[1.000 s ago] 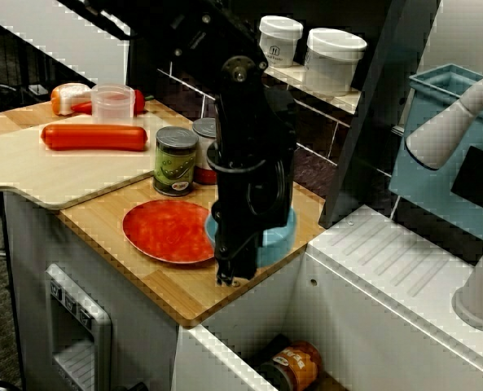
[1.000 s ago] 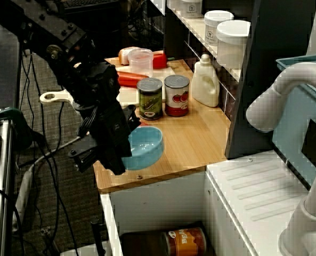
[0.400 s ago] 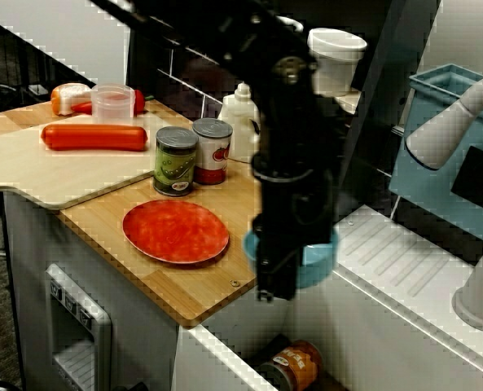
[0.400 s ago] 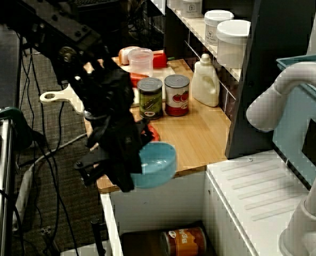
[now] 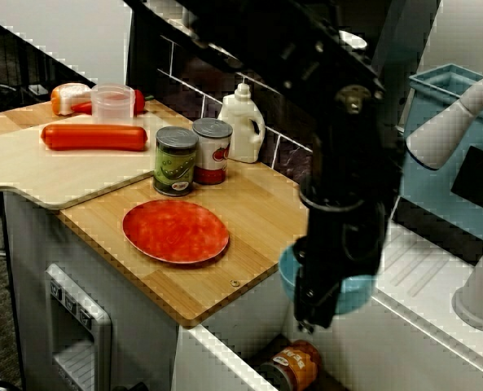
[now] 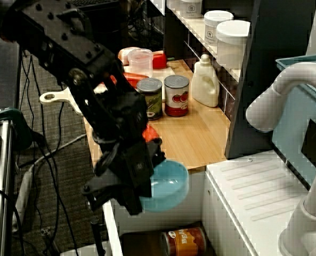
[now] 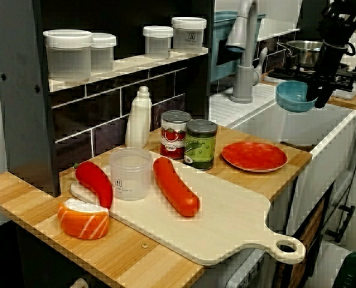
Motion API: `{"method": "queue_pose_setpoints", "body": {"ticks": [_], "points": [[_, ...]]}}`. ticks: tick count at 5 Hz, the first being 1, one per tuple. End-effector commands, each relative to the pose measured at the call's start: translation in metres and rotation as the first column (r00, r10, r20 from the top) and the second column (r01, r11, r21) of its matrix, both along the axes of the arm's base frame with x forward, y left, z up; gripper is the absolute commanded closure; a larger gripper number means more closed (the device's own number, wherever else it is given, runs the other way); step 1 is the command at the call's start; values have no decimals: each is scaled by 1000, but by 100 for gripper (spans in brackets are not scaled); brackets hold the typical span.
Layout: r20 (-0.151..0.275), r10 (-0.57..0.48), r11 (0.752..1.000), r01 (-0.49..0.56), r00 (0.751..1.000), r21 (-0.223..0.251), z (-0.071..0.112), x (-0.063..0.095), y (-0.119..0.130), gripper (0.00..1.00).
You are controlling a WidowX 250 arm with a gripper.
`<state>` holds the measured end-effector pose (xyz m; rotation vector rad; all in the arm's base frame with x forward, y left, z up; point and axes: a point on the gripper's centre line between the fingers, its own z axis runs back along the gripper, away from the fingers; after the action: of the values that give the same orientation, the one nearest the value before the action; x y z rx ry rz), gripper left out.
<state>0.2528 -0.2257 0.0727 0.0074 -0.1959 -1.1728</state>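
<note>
Beyond the counter (image 5: 257, 204) edge, tool (image 5: 313, 300) grips blue bowl (image 5: 353, 296) above open sink (image 7: 268, 123).

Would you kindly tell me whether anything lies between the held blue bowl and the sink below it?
An orange-labelled can lies on its side in the sink, roughly under the blue bowl; the air between shows nothing.

Lt-blue bowl (image 6: 171, 184), blk claw (image 5: 310, 308), red plate (image 5: 176, 230).

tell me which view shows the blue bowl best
The high side view: the blue bowl shows its rim and inside, held by the gripper. The front view hides most of it behind the arm; the far view shows it small.
</note>
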Motion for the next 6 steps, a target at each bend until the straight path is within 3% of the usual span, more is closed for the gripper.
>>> {"method": "queue_pose_setpoints", "body": {"ticks": [1, 3, 4, 5, 6], "points": [[27, -1, 1000, 1, 1000, 8, -7, 20, -22, 100], [20, 33, 999, -34, 999, 27, -18, 34, -22, 100], [22, 61, 996, -62, 998, 62, -21, 39, -20, 23], [31, 84, 993, -87, 996, 80, -22, 39, -10, 0], [38, 102, 991, -105, 994, 84, -21, 36, 1, 0]]}}
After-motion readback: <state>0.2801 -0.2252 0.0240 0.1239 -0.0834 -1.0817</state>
